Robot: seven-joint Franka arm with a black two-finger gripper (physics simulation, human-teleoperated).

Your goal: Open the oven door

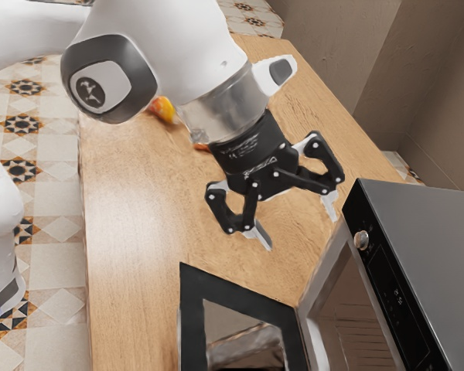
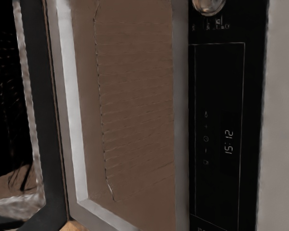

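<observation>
From the exterior view's left: a yellow and orange thing [image 1: 165, 109], maybe fruit, on the bench [image 1: 127, 263]; the oven door [image 1: 192, 313], swung open; the gripper [image 1: 298, 221], fingers wide apart with nothing between; the oven [image 1: 441, 224]

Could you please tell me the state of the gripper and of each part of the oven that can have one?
Oven door: open, swung out from the oven's front.
Oven interior: exposed.
Display: lit, showing digits.
Knob: setting cannot be told.
Gripper: open, fingers apart with nothing between them.
</observation>
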